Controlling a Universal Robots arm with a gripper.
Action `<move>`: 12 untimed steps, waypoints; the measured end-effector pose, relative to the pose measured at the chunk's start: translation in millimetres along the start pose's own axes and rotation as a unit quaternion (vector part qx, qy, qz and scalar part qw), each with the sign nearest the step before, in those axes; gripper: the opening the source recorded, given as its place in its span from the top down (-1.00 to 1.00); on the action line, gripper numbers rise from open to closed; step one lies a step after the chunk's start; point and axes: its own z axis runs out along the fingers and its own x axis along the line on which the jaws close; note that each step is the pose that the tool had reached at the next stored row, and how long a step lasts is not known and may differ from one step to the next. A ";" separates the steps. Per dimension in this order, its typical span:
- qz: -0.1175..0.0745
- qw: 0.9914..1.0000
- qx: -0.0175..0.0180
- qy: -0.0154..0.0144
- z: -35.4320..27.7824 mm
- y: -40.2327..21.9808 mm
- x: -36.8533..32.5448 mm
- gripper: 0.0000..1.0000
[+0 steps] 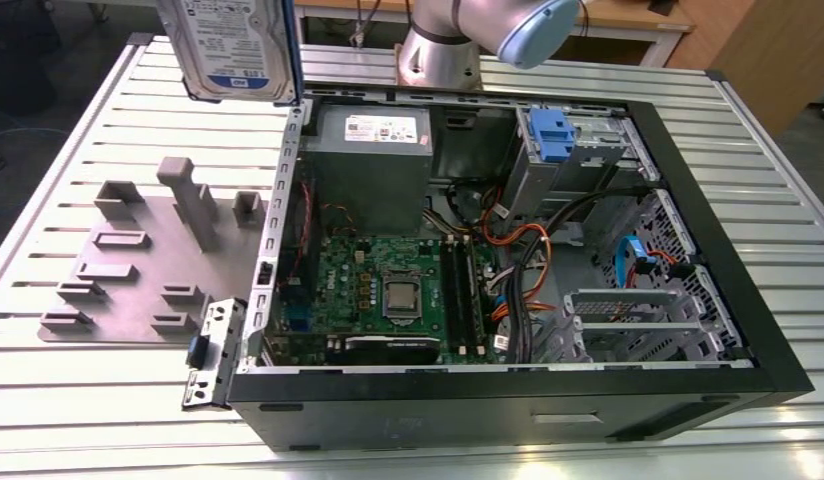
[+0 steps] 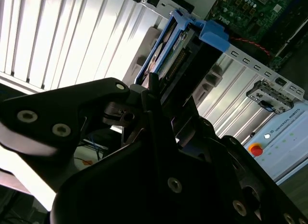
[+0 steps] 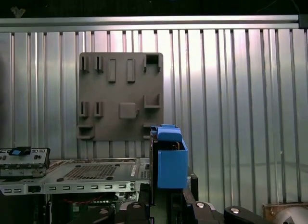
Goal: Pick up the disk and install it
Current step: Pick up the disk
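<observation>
Slatted metal table (image 1: 786, 200), open computer case (image 1: 452, 410), fixture plate (image 1: 119, 290), disk (image 1: 239, 40) aloft

Arm (image 1: 436, 52): a silver-grey cylindrical link is shown, closed at its joint by a rounded pale-blue cap (image 1: 538, 30). Gripper (image 2: 168, 96): a matt black body of angular, smooth-edged plates is seen in both wrist views, studded with small round silver screws (image 2: 27, 116). A rounded silver-grey joint housing (image 3: 288, 215) is seen beside the black parts in the first wrist view.
</observation>
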 end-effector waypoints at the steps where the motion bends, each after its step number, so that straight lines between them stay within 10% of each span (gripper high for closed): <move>1: 0.000 1.000 0.000 0.000 -0.1 -7.6 -0.4 0.30; 12: 0.000 1.000 0.000 0.000 -0.5 -34.2 -1.5 0.30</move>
